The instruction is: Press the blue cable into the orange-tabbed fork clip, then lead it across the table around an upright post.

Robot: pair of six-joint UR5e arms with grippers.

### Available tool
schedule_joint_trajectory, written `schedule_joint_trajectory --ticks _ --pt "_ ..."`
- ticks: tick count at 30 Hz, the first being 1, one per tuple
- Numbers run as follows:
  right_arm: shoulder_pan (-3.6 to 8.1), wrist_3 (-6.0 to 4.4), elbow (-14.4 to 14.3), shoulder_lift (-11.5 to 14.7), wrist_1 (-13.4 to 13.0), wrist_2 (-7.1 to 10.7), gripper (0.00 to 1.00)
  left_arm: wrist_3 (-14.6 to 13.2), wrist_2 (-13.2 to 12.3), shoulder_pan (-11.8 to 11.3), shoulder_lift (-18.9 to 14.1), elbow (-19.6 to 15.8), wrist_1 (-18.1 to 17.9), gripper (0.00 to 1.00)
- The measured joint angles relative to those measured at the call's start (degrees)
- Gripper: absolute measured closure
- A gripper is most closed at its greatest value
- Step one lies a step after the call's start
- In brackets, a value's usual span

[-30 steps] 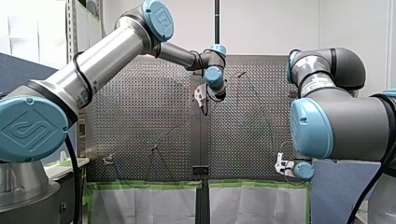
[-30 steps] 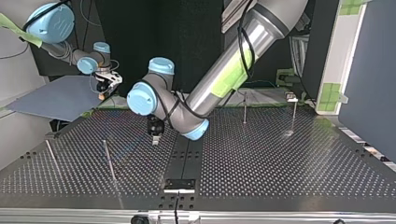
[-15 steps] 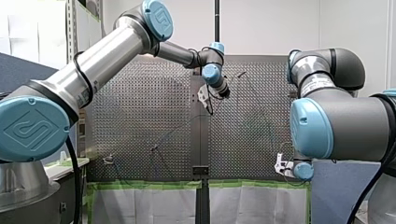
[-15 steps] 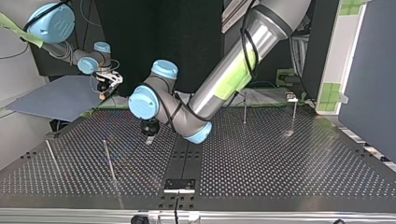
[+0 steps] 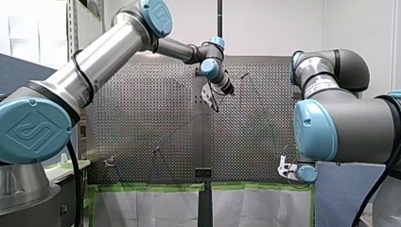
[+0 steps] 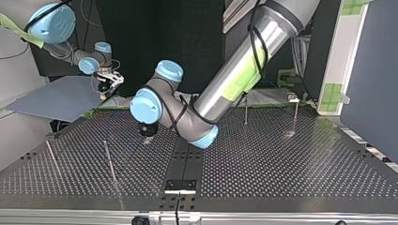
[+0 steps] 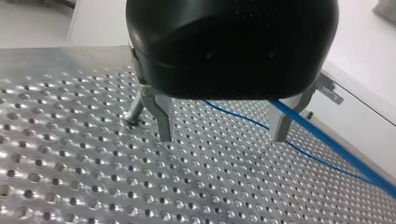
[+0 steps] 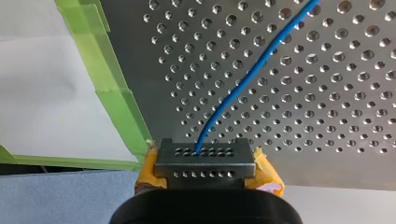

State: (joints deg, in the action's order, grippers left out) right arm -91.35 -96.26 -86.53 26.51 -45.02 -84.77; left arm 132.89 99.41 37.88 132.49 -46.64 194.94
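My right gripper (image 8: 204,161) is clenched on the blue cable (image 8: 243,79); my left gripper (image 7: 222,137) stands released beside an upright post (image 7: 134,109). Advised: keep the cable low and taut round it.

My left arm (image 5: 101,56) a silver tube with pale-blue joint caps (image 5: 33,130) bearing an embossed logo, black cable (image 5: 79,71) looped round it, green tape (image 6: 239,77) on the tube, my right arm (image 5: 359,127) dark grey with blue caps, left gripper (image 7: 222,138) glossy black with metal fingers (image 7: 163,123), right gripper (image 8: 205,161) with yellow pads (image 8: 268,175).
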Motion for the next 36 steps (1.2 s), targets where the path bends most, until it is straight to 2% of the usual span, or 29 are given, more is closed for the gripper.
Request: schedule_joint_trajectory --ticks 15,19,27,36 --pt "-0.05 0.0 0.0 -0.2 0.0 0.03 1.0 8.5 -0.3 0.3 -1.3 0.0 2.5 0.01" --pt "-0.05 0.0 0.0 -0.2 0.0 0.03 1.0 9.9 -0.6 0.8 -1.5 0.0 2.9 0.01" --pt "-0.05 0.0 0.0 -0.2 -0.1 0.03 1.0 8.3 0.6 1.6 -3.3 -0.1 4.1 0.01" --pt "-0.03 0.02 0.0 -0.2 -0.1 0.03 1.0 4.9 0.1 3.3 -5.9 -0.3 5.4 0.01"
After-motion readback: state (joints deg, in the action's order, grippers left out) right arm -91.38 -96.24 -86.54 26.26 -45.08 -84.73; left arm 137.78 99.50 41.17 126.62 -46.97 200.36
